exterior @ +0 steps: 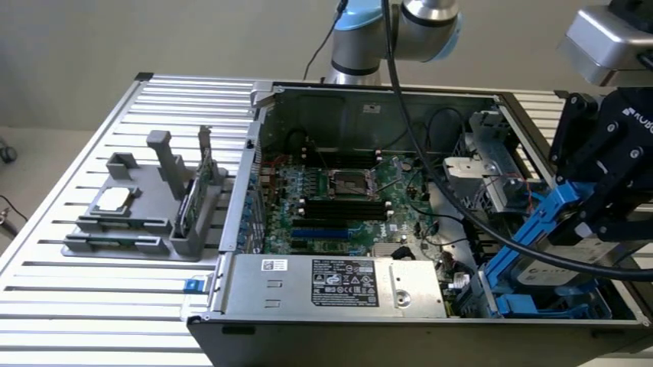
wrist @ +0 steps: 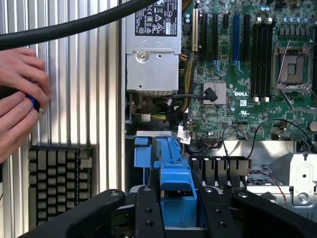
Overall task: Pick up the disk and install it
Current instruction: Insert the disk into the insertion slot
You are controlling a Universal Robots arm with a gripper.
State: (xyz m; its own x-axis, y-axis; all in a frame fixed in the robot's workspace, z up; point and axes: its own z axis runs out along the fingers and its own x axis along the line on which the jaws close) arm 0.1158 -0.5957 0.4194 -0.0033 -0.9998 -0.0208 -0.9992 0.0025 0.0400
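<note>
Exterior view: the disk (exterior: pixel 547 222), silver-grey and blue-framed, hung at lower right of frame over the computer case (exterior: pixel 368 115). It was tilted steeply, long axis sloping toward lower left, directly under the gripper (exterior: pixel 594 228).
Wrist view: the gripper (wrist: pixel 176 201) had its fingers (wrist: pixel 148 214) pinching the disk (wrist: pixel 176 181) by its blue end.

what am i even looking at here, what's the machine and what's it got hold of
It is a robot arm working over an open computer case on a slatted metal table. One picture comes from a camera off the arm, the other from a camera on its wrist, looking past the gripper. The gripper is clamped on the disk, a drive in a blue frame, tilted at a corner of the case. A grey holder on the table carries a small chip. The wrist picture also catches a person's hands and a keyboard.
</note>
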